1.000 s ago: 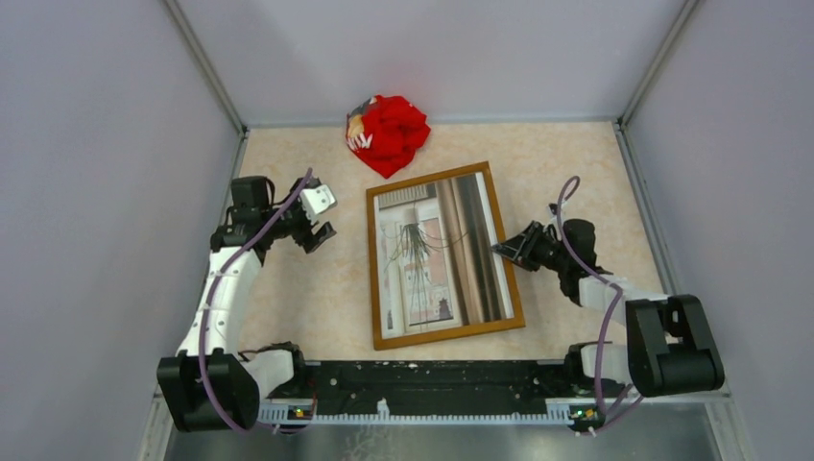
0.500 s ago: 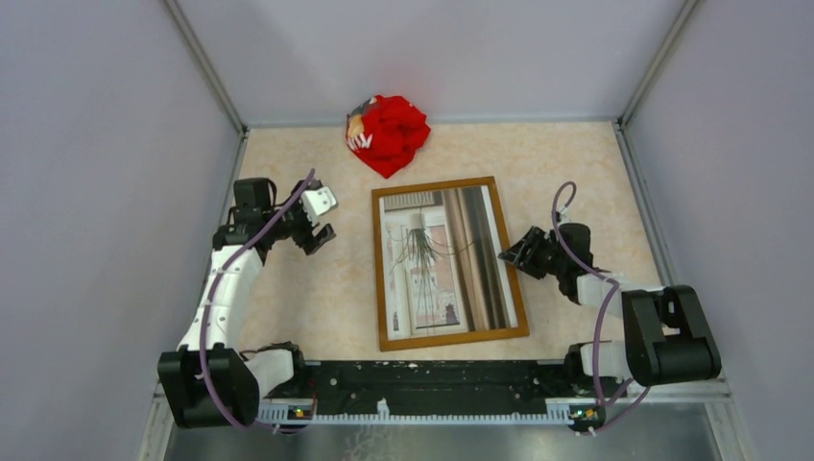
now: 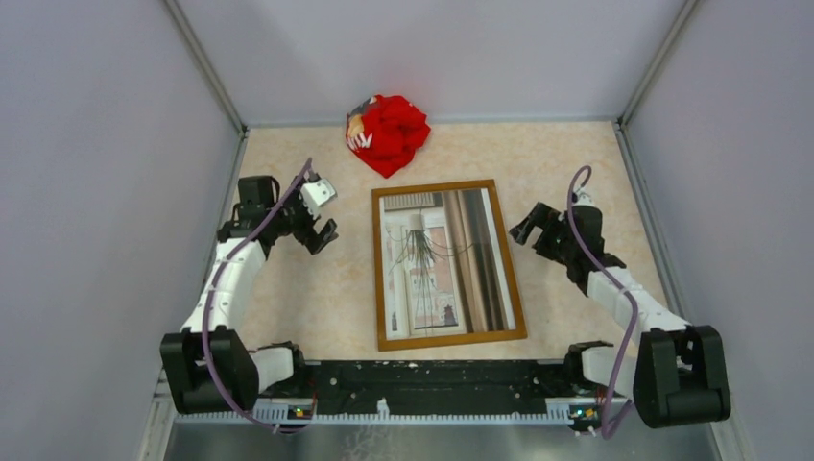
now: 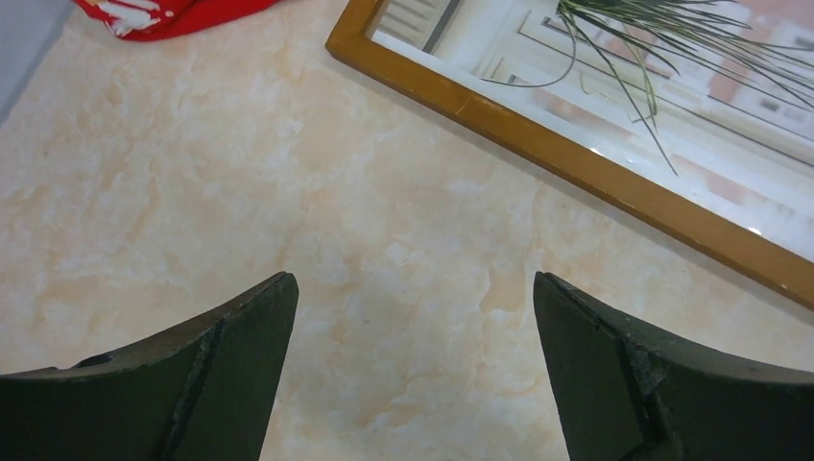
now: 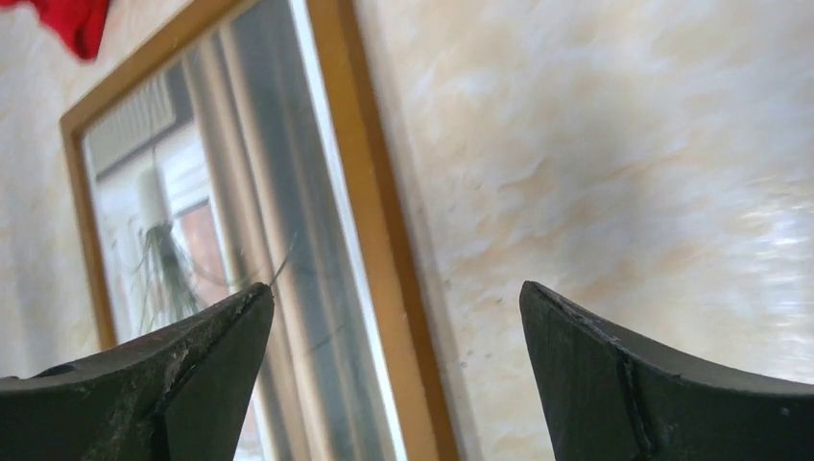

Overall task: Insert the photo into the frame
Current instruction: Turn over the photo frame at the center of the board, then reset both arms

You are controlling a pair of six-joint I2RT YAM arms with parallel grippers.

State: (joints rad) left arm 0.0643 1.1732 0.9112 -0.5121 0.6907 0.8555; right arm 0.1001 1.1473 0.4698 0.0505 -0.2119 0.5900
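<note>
Backed right gripper point(image 3: 526, 229) off frame point(image 3: 378, 274); it and left gripper point(image 3: 324, 215) spread apart, empty. Likely stiff, light: grip rim.

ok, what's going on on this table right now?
Nothing is being held. The large thin brown wooden picture frame lies flat mid-table, with the rectangular print of a window, trailing plant and brown curtains face up inside it, so the photo looks seated. The left gripper and right gripper hang open and empty on either side of the frame, neither touching it. A crumpled red cloth sits at the far edge of the beige marbled table.
</note>
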